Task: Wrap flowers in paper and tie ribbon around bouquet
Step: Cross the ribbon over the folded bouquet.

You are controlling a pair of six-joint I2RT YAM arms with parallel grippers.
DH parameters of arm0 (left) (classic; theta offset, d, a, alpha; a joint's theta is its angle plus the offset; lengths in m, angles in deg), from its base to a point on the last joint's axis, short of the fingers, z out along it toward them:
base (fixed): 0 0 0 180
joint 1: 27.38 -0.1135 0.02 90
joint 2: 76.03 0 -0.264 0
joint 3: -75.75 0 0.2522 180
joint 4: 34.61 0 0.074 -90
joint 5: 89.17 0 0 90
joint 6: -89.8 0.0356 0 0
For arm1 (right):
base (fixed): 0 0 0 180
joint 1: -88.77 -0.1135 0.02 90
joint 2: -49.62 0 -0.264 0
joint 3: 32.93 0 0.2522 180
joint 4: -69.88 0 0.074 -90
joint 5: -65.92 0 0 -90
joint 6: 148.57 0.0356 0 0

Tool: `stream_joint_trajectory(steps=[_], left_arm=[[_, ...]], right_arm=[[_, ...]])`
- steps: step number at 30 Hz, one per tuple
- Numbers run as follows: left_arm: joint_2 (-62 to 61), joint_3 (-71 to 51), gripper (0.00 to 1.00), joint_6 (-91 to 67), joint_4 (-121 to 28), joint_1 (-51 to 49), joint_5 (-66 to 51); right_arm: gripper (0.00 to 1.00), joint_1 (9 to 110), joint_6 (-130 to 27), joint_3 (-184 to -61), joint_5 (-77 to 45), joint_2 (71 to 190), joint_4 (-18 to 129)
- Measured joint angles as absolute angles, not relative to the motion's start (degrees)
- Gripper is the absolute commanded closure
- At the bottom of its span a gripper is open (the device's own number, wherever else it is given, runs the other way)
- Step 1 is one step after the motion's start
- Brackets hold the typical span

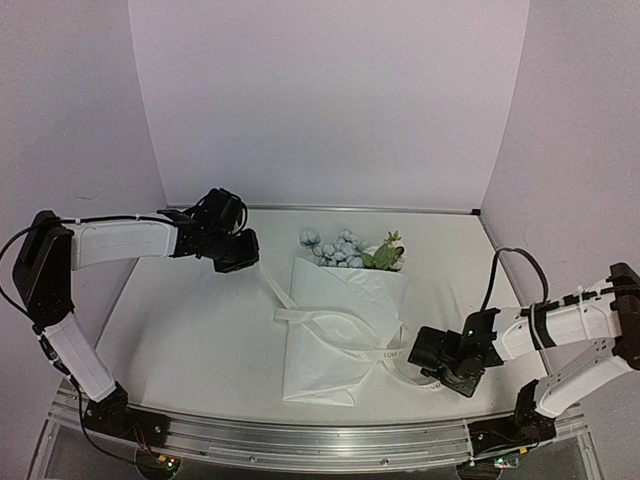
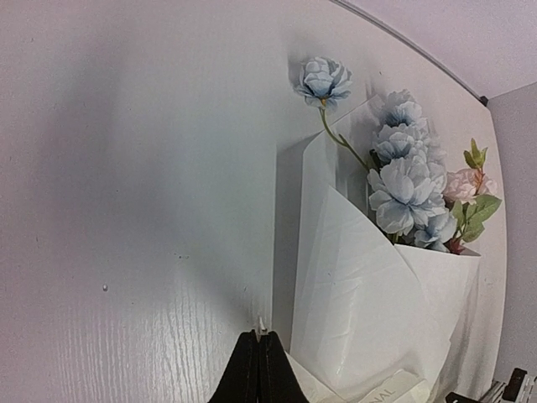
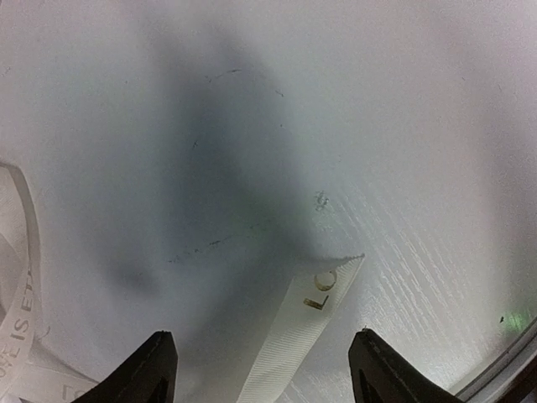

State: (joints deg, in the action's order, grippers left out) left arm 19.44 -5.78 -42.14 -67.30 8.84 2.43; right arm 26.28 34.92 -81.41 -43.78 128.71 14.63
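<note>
1. White paper (image 1: 320, 365) lay folded round the flowers (image 1: 340, 248) on the counter (image 1: 190, 330), making a bouquet (image 1: 350, 290) that sat between the two pincers.
2. The left pincer (image 1: 240, 255) was pressed together, pinching one strand of the ribbon (image 1: 325, 320). The band ran from its tips down to the paper's middle and across it.
3. From the left pincer's tips (image 2: 258, 361), the bouquet lay ahead and to the right, with blue blooms (image 2: 403, 185) at its wide mouth.
4. The right pincer (image 1: 418, 350) stood spread wide just beside the bouquet's near right corner.
5. The ribbon's lettered free end (image 3: 306, 327) lay flat on the counter between that pincer's fingers (image 3: 147, 374), touching neither.
</note>
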Motion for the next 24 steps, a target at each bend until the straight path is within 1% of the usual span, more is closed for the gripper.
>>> stream_joint_trajectory(steps=[3,5,7,8,9,13,14,18,21,24], left_arm=[[19.1,-5.7,1.00,-42.1,-67.3,8.5,2.3],[19.0,-5.4,1.00,-42.1,-67.1,8.4,2.3],[18.9,-5.0,1.00,-42.1,-66.8,8.2,2.3],[18.9,-4.9,1.00,-42.1,-66.8,8.2,2.3],[18.8,-4.9,1.00,-42.1,-66.8,8.2,2.3],[18.6,-4.9,1.00,-42.1,-66.8,8.1,2.1],[18.5,-4.9,1.00,-42.1,-66.8,8.0,2.1],[18.2,-4.9,1.00,-42.1,-66.8,7.5,2.0],[17.6,-4.9,1.00,-42.1,-66.8,6.8,2.0],[16.6,-4.9,1.00,-42.1,-66.8,5.9,1.9]], right_arm=[[0.37,25.8,36.5,-81.4,-43.3,130.1,15.8],[0.42,25.4,37.5,-81.4,-42.7,130.9,16.3],[0.49,25.0,38.8,-81.1,-42.2,131.4,16.9],[0.55,24.7,39.2,-80.9,-42.2,131.5,17.0],[0.62,24.5,39.6,-80.8,-42.3,131.6,17.0],[0.97,24.1,40.7,-80.4,-42.9,131.5,16.8],[1.00,24.1,40.6,-80.3,-43.1,131.5,16.7],[1.00,25.4,38.7,-79.7,-44.2,130.1,17.0],[1.00,28.8,33.9,-80.7,-45.0,127.9,15.8],[1.00,33.4,27.7,-84.4,-45.7,126.7,13.9]])
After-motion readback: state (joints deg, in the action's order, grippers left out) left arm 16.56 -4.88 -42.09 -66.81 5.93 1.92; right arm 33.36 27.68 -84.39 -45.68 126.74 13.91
